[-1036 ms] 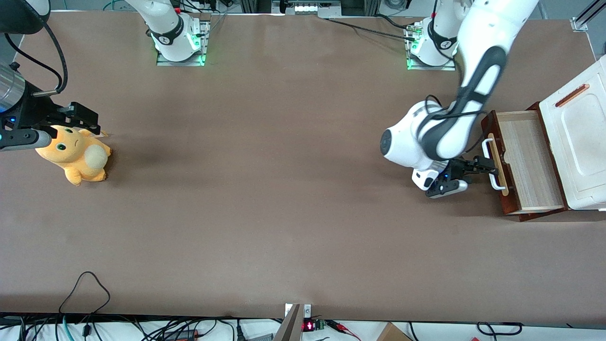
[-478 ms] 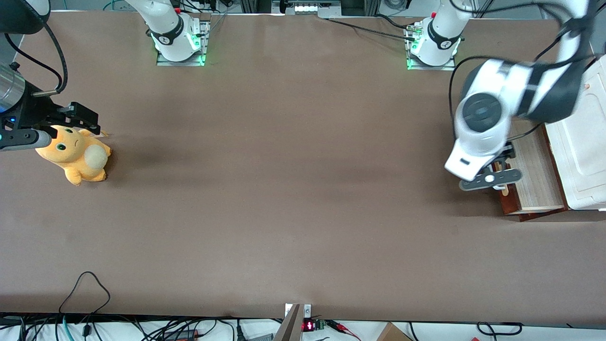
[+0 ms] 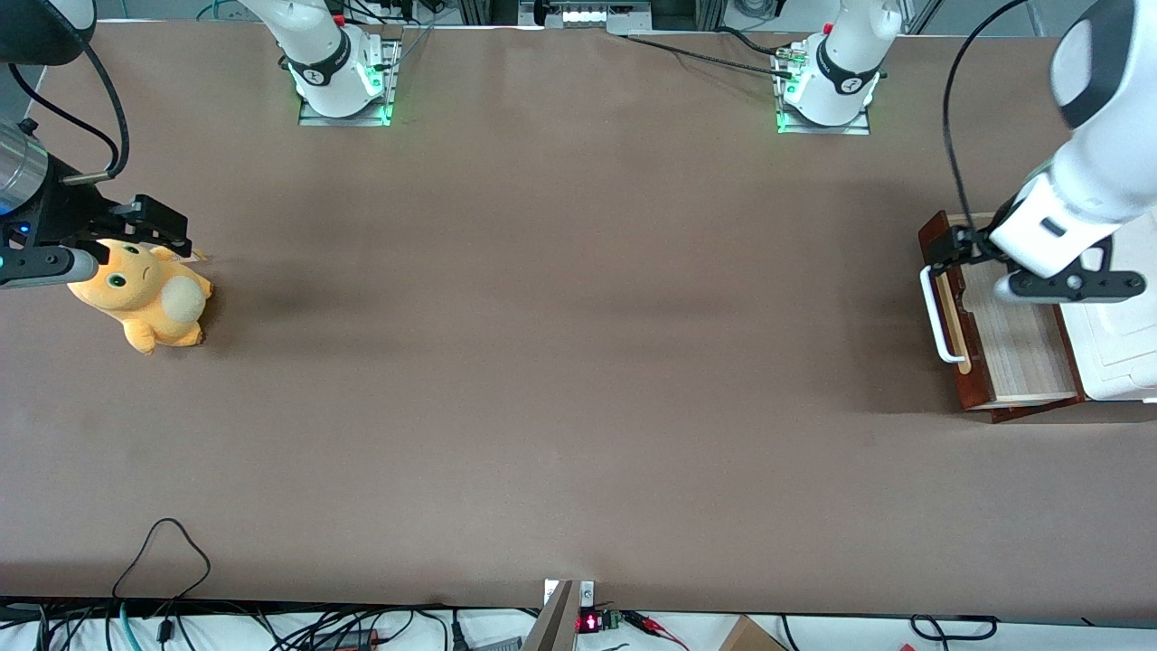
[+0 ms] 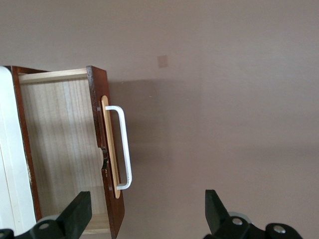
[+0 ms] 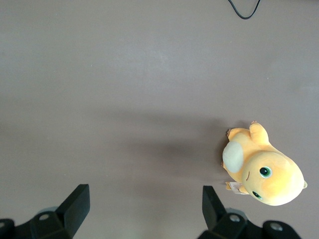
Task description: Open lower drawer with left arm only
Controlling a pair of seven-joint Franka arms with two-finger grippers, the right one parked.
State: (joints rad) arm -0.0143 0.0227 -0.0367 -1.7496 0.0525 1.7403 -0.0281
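Toward the parked arm's end of the brown table (image 3: 542, 362), an orange plush toy (image 3: 145, 298) lies on its side. The long middle stretch of the tabletop shows only soft shadows.

At the working arm's end, the lower drawer (image 3: 981, 339) stands pulled out from under the white box-like top (image 3: 1116, 353). Its pale plywood floor is exposed. Its dark reddish-brown front faces the middle of the table and carries a white loop handle (image 3: 935, 316) mounted on a pale wood strip.

The left arm (image 3: 1080, 176) reaches down over the open drawer. Its gripper (image 3: 963, 246) sits above the drawer's corner that is farther from the front camera. It is raised off the drawer and not touching the handle.

In the left wrist view, both black fingertips (image 4: 79, 211) are visible with a wide gap between them. The jaws are spread apart and hold nothing. That view looks straight down on the drawer (image 4: 60, 149) with its handle (image 4: 124, 147) free, and on the bare table (image 4: 224, 99) in front of it. A small pale square mark (image 4: 163, 60) sits on the tabletop near the drawer front.
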